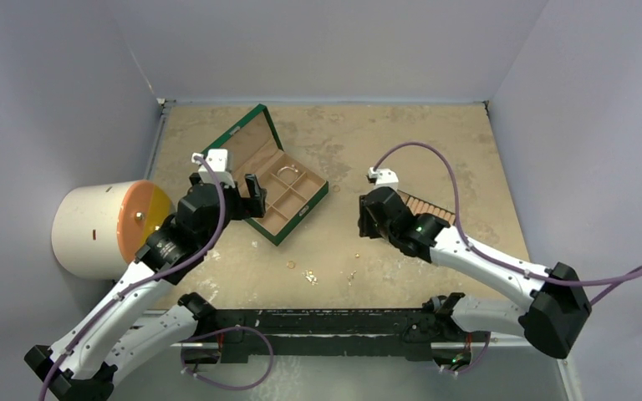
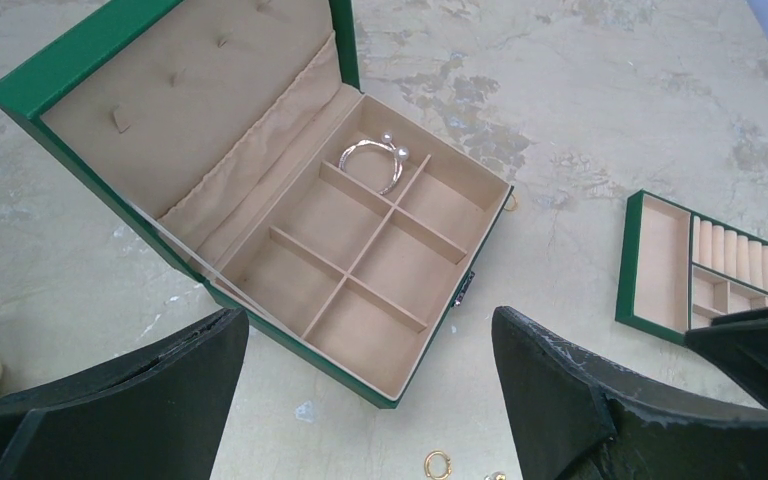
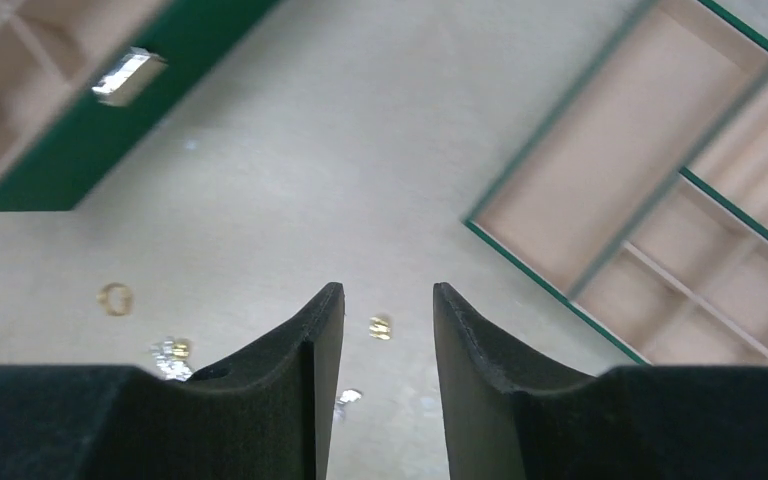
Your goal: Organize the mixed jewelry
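Left gripper: my left gripper (image 1: 253, 196) is released. Its 2 black fingers (image 2: 130, 400) are spread wide across the bottom of the left wrist frame, with nothing between them.
Right gripper: my right gripper (image 3: 388, 300) is parted by a narrow gap and grasps nothing. In the overhead frame it sits right of centre, just left of the tray.
Loose pieces: the small gold and silver pieces of mixed jewelry (image 1: 311, 276) lie scattered on the table in the lower centre of the overhead frame, between my 2 arms. In the right wrist frame I make out a thin gold hoop (image 3: 115, 298) at the left, a glittery silver cluster (image 3: 170, 350) just below it, and a small gold piece (image 3: 380, 326) showing through the finger gap.
Bangle: a silver open bangle with 2 pearl-like ends (image 2: 375, 162) lies in the box, in the topmost compartment of the left wrist frame.
Box: the open green hinged box with tan lining (image 2: 70, 68) fills the upper left of that frame, lid raised.
Tray: the green-edged tan divided tray (image 2: 663, 262) sits at the right edge, well apart from the box.
Table: mottled beige tabletop (image 1: 401, 134).
Far left: a white cylinder with an orange round face (image 1: 92, 230).
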`<state>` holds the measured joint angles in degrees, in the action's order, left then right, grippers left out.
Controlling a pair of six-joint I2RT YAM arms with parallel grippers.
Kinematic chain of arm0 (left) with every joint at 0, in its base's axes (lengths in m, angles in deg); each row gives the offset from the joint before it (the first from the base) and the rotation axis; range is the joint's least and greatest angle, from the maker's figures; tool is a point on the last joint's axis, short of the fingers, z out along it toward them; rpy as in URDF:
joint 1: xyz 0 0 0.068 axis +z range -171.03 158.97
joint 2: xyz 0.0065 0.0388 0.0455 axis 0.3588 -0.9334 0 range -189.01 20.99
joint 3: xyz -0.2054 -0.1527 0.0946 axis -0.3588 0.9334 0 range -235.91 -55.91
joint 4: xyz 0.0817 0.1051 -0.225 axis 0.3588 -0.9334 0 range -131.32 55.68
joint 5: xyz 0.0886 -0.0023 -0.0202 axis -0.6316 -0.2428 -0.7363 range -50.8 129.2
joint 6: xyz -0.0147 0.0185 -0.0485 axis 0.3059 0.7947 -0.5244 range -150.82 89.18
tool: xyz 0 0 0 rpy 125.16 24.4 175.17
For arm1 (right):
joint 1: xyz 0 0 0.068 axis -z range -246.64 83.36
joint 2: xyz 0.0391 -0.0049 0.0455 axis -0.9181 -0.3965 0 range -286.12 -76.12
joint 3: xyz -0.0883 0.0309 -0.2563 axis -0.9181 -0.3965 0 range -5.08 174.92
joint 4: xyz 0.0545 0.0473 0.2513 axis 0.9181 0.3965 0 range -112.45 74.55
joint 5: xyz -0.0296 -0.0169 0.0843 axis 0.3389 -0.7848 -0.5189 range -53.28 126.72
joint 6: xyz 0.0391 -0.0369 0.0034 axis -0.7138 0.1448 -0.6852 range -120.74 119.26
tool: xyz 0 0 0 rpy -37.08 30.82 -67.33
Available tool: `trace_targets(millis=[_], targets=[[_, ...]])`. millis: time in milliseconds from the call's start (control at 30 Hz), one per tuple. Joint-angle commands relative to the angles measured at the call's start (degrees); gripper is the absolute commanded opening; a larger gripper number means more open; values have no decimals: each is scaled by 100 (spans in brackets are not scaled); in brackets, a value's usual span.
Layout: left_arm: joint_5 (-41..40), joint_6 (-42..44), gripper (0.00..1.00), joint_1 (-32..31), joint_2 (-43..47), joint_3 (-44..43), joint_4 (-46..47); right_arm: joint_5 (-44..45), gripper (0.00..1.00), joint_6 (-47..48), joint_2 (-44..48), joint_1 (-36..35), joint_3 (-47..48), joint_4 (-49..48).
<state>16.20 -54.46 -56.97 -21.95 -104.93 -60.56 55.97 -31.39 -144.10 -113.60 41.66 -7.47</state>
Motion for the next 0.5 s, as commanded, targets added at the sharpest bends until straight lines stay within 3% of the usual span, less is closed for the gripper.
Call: trace_targets(millis=[0,200,467], targets=[[57,-98,91,50,-27,-38,225,1086,42,-653,373,164,-235,978],[94,-88,91,45,-12,-33,229,1675,43,-1295,583,481,-524,1210],[80,-97,91,44,104,-26,200,1550,43,-1052,173,1211,-568,445]])
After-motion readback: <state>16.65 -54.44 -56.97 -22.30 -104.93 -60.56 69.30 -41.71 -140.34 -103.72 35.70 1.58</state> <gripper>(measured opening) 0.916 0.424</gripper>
